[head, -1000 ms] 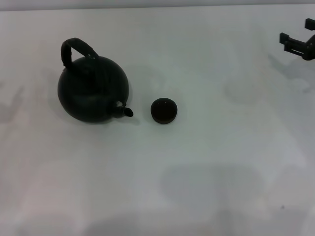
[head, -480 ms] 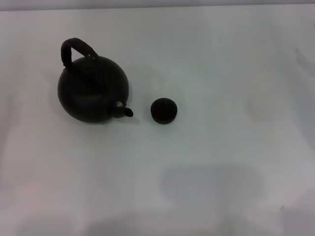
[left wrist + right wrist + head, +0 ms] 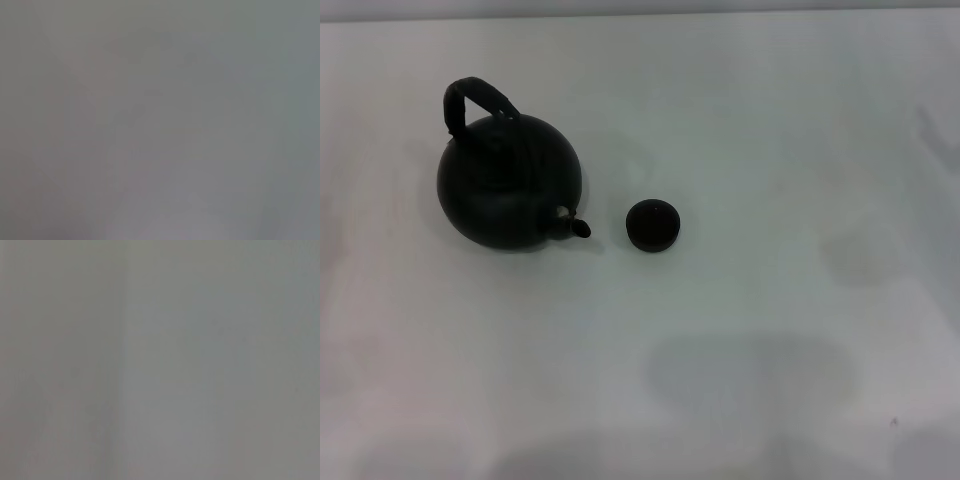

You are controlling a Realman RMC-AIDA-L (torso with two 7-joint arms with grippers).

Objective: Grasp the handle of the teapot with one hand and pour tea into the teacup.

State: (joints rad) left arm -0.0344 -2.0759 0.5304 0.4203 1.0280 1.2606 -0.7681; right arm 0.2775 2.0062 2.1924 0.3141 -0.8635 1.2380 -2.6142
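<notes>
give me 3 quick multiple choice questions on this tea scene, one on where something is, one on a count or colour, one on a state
1. Where is the teacup?
A. on the robot's right of the teapot, by the spout
B. behind the teapot
C. on top of the teapot

2. How many cups are on the table?
A. three
B. one
C. two

3. What state is the handle in?
A. held by the right gripper
B. held by the left gripper
C. free, with no gripper in view

Answers:
1. A, the spout points toward the cup.
2. B, only one small black cup shows.
3. C, no gripper appears in any view.
</notes>
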